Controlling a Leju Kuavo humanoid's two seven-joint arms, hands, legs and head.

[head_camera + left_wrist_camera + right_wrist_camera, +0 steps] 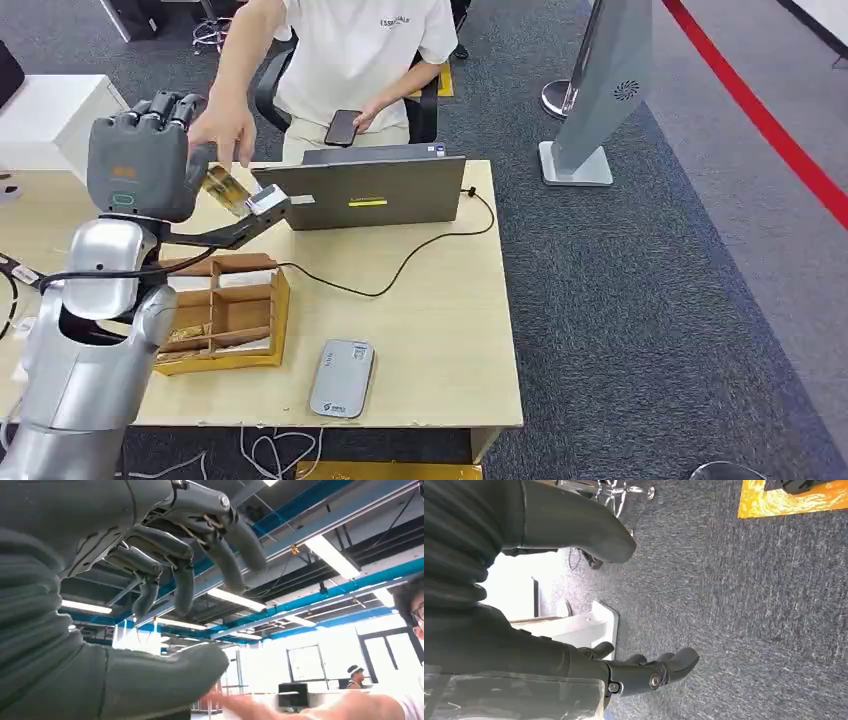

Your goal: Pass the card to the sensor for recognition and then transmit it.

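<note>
On the pale table [440, 330], a grey laptop [370, 195] bearing a yellow strip with print too small to read, then a divided wooden box [240, 312] with gold cards [185, 335] lying in its left compartments, then a grey sensor pad [342, 378] with a tiny illegible logo. Above the box, the raised left hand [140, 150], fingers curled and grasping nothing, with the shiny gold card [226, 188] just beside its thumb, under a person's hand [222, 125]. Over the carpet, the right hand [644, 672], hanging loose and unclenched, grasping nothing.
</note>
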